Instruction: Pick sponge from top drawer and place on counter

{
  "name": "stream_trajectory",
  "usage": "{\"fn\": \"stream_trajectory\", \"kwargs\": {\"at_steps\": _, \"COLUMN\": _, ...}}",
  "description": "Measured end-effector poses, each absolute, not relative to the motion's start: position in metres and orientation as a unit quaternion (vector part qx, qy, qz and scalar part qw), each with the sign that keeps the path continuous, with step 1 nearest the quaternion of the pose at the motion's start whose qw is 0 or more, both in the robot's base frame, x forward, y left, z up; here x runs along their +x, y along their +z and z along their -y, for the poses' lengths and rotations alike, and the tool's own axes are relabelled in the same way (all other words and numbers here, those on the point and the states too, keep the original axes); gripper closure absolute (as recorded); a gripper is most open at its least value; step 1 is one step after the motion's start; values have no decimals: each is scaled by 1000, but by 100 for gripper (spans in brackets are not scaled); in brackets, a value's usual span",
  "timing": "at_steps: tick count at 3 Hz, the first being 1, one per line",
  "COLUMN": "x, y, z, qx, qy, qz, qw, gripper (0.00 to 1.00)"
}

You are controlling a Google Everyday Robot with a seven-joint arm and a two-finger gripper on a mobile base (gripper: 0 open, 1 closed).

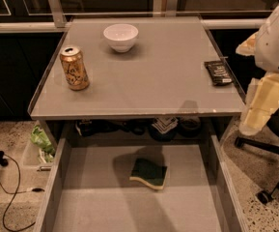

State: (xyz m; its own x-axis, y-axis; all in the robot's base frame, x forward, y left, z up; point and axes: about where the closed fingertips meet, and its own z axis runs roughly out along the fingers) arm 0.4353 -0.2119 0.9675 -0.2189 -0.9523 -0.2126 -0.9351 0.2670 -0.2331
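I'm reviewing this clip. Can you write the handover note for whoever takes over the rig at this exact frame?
Gripper: hangs off the counter's right edge, above the drawer's right side and well apart from the sponge.
Sponge: lies flat, green face up, on the bottom of the top drawer, which is pulled open.
Counter: holds a can, a bowl and a black packet.
Done: drawer is open.
Left: reach in, grasp the sponge, lift it and set it on the counter.

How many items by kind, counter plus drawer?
can: 1
bowl: 1
packet: 1
sponge, in drawer: 1
Total: 4
Arm right of counter; gripper in view.
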Motion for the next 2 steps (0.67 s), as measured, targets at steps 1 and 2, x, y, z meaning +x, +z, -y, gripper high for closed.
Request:
{"fn": "stream_trajectory", "kwargs": {"at_steps": 1, "x": 422, "y": 925, "z": 208, "qx": -602, "qy": -6, "qz": -785, "qw": 150, "gripper": 0}}
{"fn": "stream_trajectory", "kwargs": {"at_steps": 2, "x": 400, "y": 850, "z": 212, "qx": -599, "qy": 30, "qz": -789, "qw": 138, "gripper": 0}}
